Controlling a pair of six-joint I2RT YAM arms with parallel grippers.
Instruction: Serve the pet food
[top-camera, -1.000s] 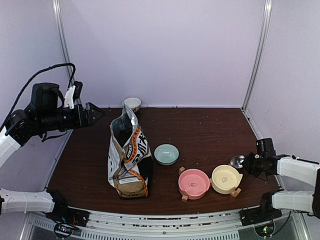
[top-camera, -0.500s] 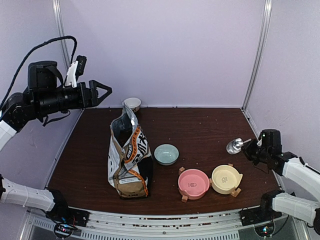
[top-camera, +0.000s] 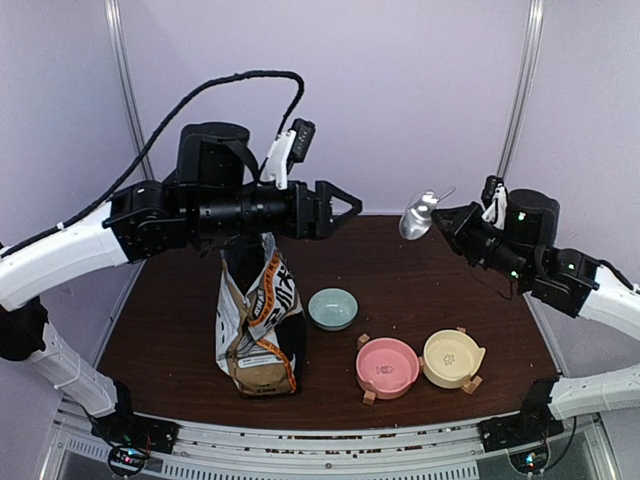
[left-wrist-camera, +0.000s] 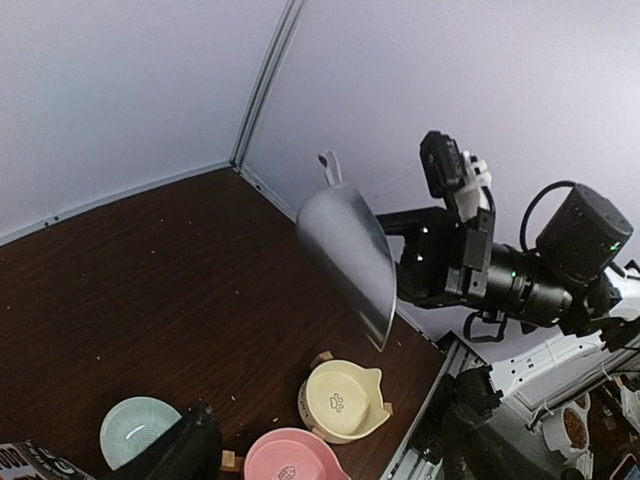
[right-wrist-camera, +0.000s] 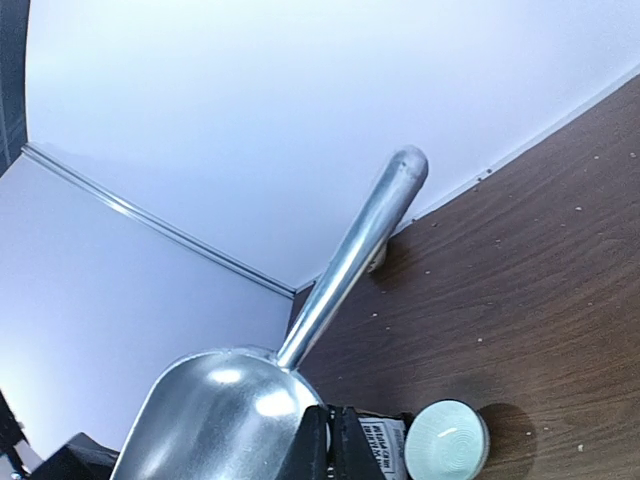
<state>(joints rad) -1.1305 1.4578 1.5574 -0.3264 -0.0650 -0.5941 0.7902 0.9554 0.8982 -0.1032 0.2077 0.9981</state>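
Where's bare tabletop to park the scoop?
Widest bare table for the scoop: back right, between the teal bowl and the right wall, behind the pink bowl and yellow bowl. Also the strip left of the bag. Front centre is crowded: bag and three bowls close together.

Right of the one brown-and-white printed paper bag (top-camera: 258, 320) I count three round bowls, the pale green bowl (top-camera: 333, 308), pink bowl (top-camera: 388, 366) and yellow bowl (top-camera: 452, 357), and one silver metal scoop (top-camera: 418, 215).
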